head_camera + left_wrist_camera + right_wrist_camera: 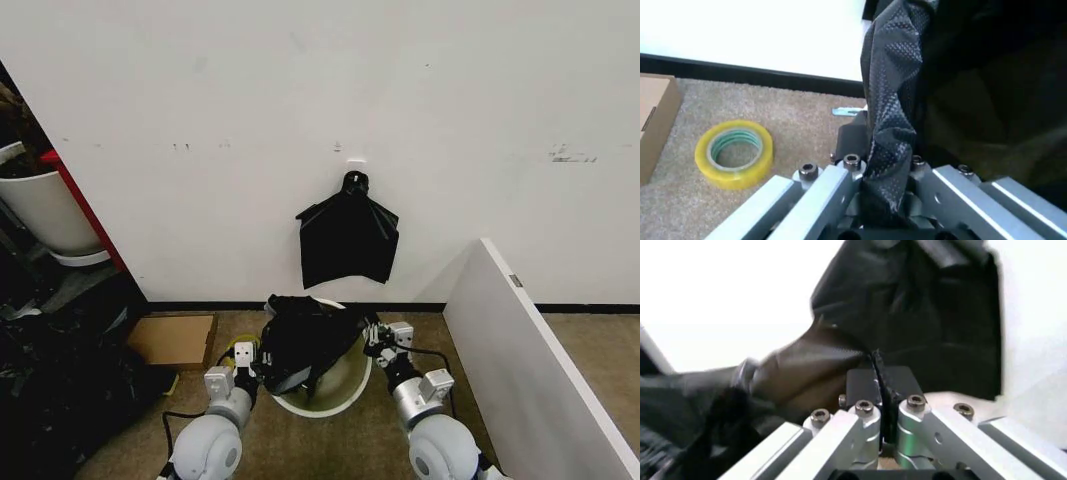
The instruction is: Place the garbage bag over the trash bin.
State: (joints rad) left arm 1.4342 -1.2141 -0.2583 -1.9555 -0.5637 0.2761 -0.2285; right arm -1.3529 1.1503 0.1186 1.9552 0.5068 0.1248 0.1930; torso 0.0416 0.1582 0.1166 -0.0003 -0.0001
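Nearest the head camera are the robot's two grey forearms, reaching forward and down on either side of the trash bin (pixel 335 398), which stands on the carpet just before the wall. The left gripper (pixel 243 357) sits at the bin's left rim and the right gripper (pixel 385 338) at its right rim; each wrist view shows the jaws clamped on a fold of the garbage bag (pixel 305 342), so both pinch the film at opposite edges. The bag hangs bunched between them, draped over the back and left of the bin's mouth, while the front of the white rim is bare. To do this step well, I judge the two grippers should draw apart evenly to spread the bag's opening wider than the rim, then lower together so the hem slips outside the rim all round, without tearing the film. A roll of yellow tape (pixel 734 153) lies on the carpet beside a cardboard box (pixel 173 339), and a knotted bundle of black bags (pixel 348 240) hangs on the wall above.
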